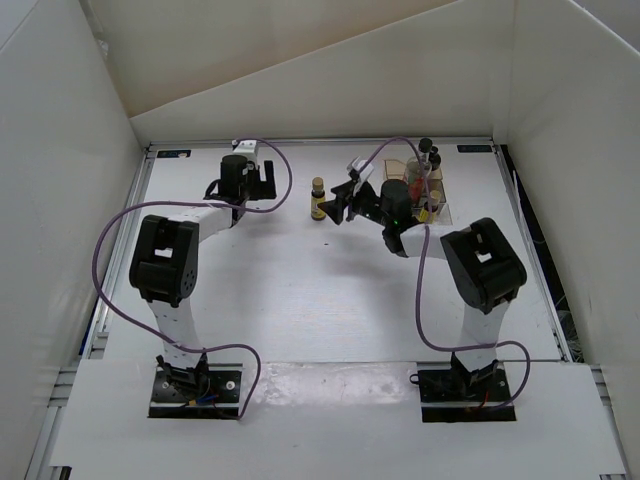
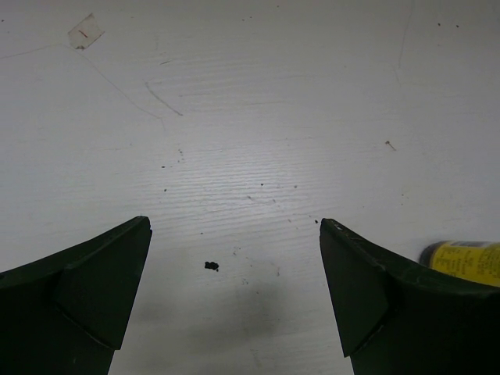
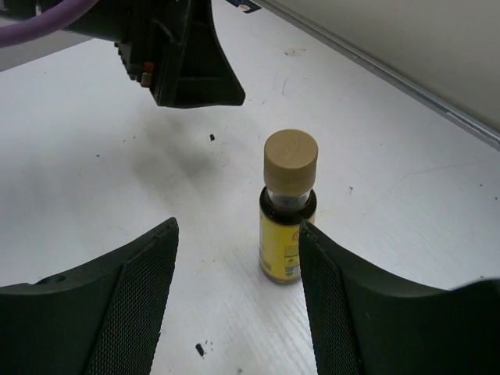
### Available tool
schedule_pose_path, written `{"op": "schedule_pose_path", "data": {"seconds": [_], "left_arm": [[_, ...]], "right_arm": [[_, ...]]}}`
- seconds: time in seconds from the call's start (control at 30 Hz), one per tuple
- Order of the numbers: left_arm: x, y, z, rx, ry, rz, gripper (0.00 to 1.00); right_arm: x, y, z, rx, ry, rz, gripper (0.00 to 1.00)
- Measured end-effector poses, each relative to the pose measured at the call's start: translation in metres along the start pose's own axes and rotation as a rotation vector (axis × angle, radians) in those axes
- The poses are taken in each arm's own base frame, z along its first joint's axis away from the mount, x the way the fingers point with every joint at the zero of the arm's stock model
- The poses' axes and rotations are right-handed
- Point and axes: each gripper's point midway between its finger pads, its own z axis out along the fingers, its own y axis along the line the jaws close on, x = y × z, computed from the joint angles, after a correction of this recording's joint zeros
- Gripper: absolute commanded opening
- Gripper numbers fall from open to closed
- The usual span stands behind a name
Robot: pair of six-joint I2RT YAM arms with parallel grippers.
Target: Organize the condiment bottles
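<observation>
A tiny yellow-labelled condiment bottle (image 1: 318, 199) with a tan-brown cap stands upright on the white table, left of the rack. In the right wrist view this bottle (image 3: 287, 209) stands just ahead of my open right gripper (image 3: 237, 226), close to the right finger, untouched. In the top view my right gripper (image 1: 333, 206) sits right beside it. My left gripper (image 1: 262, 186) is open and empty over bare table (image 2: 234, 223); the bottle's yellow label (image 2: 466, 262) peeks past its right finger. The other bottles (image 1: 424, 170) stand in the rack, partly hidden by my right arm.
A low wooden rack (image 1: 438, 205) sits at the back right of the table. White walls enclose the table on three sides. My left gripper's body (image 3: 183, 55) shows at the top of the right wrist view, beyond the bottle. Purple cables loop from both arms.
</observation>
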Motion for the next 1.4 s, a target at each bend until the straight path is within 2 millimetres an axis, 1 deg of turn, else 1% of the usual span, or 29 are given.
{"op": "schedule_pose_path", "data": {"seconds": [0.2,0.57,0.93,1.0,1.07,1.13,1.17,1.2,1.23,1.33,1.4], "left_arm": [[-0.001,0.01,0.0,-0.015,-0.006,-0.016,1.0],[-0.004,0.019,0.001,-0.021,-0.012,-0.037,1.0],[-0.005,0.028,0.001,-0.03,-0.013,-0.052,1.0],[-0.005,0.029,0.001,-0.031,-0.013,-0.054,1.0],[-0.005,0.03,0.001,-0.033,-0.013,-0.056,1.0],[-0.005,0.031,0.001,-0.034,-0.013,-0.057,1.0],[-0.005,0.031,0.001,-0.034,-0.013,-0.059,1.0],[-0.005,0.031,0.001,-0.035,-0.013,-0.06,1.0],[-0.005,0.032,0.001,-0.036,-0.013,-0.061,1.0],[-0.005,0.033,0.001,-0.038,-0.013,-0.062,1.0],[-0.005,0.033,0.001,-0.038,-0.014,-0.063,1.0]], "right_arm": [[-0.004,-0.006,0.02,-0.018,-0.018,0.015,0.66],[-0.009,-0.017,0.046,-0.034,-0.027,0.012,0.66],[0.004,-0.025,0.061,-0.044,0.001,0.03,0.66],[0.007,-0.025,0.062,-0.045,0.006,0.034,0.63],[0.01,-0.025,0.064,-0.047,0.01,0.036,0.51],[0.012,-0.025,0.065,-0.048,0.016,0.039,0.35],[0.014,-0.024,0.066,-0.048,0.02,0.041,0.15],[0.013,-0.025,0.066,-0.045,0.015,0.03,0.06],[0.013,-0.024,0.066,-0.05,0.014,0.045,0.0],[0.015,-0.021,0.067,-0.045,0.012,0.028,0.0],[0.015,-0.018,0.062,-0.036,0.012,0.013,0.0]]}}
